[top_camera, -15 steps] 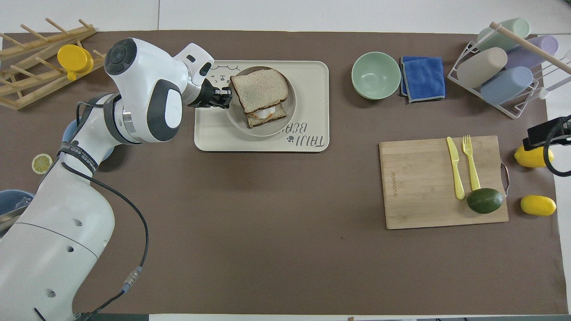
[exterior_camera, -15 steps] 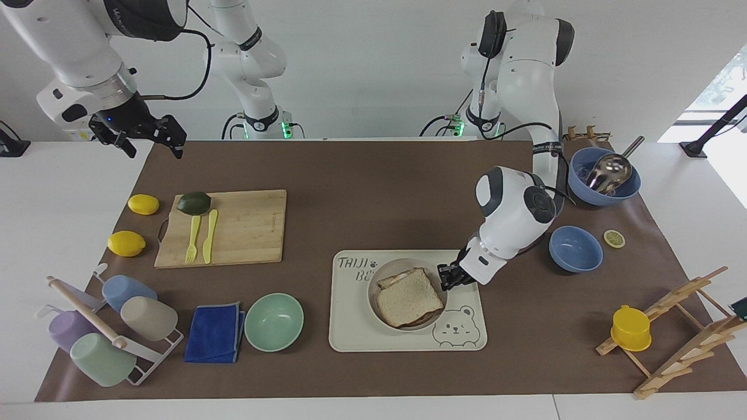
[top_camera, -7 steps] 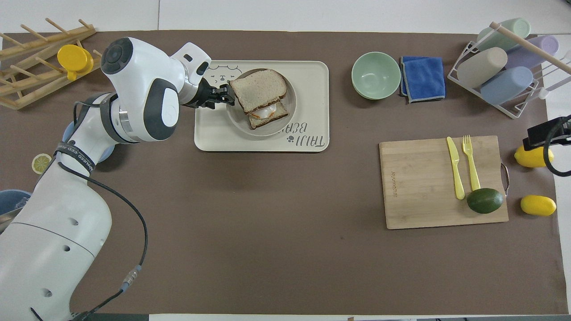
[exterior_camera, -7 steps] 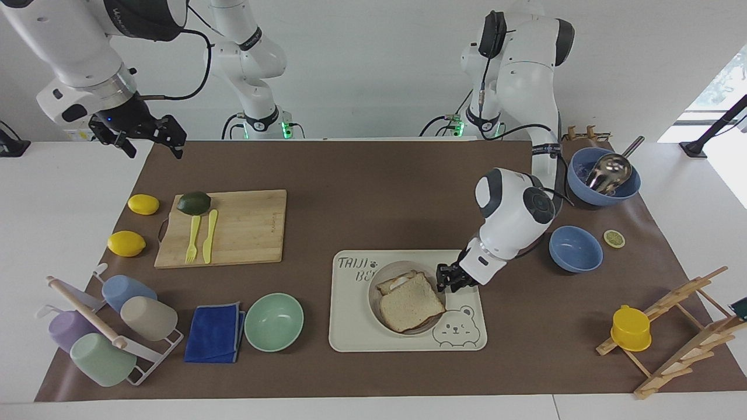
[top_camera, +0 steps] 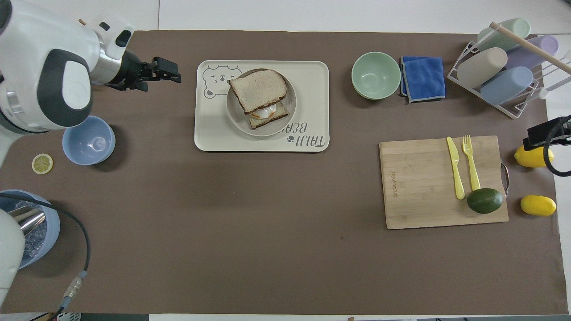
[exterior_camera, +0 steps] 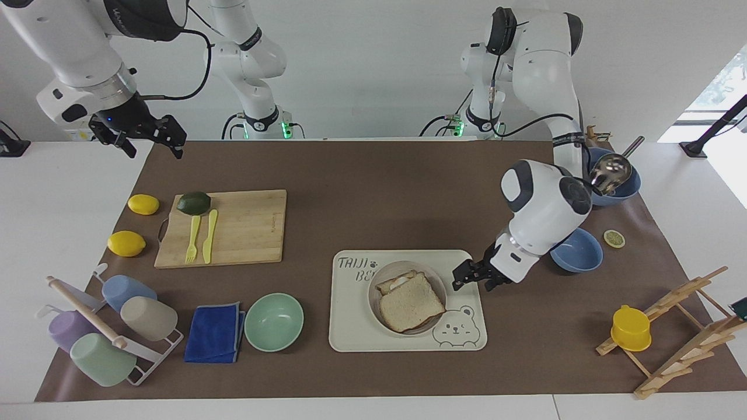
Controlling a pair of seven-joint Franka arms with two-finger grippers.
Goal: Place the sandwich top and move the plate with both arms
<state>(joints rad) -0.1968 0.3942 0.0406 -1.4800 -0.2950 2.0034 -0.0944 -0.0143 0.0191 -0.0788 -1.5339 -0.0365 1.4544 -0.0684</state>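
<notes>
The sandwich top lies on the egg toast, a little askew, in the round plate. The plate sits on the cream bear-printed tray. My left gripper is open and empty, just off the tray's edge toward the left arm's end, clear of the plate. My right gripper waits open and raised over the table's edge at the right arm's end, near the lemons.
A mint bowl and blue cloth lie beside the tray. A cutting board holds an avocado, a fork and a knife. A blue bowl sits by the left arm. Cup rack and wooden rack stand at the table's ends.
My left gripper has let go of the bread slice and drawn back from the plate toward the left arm's end. The slice has settled onto the egg toast. The right arm has not moved.
</notes>
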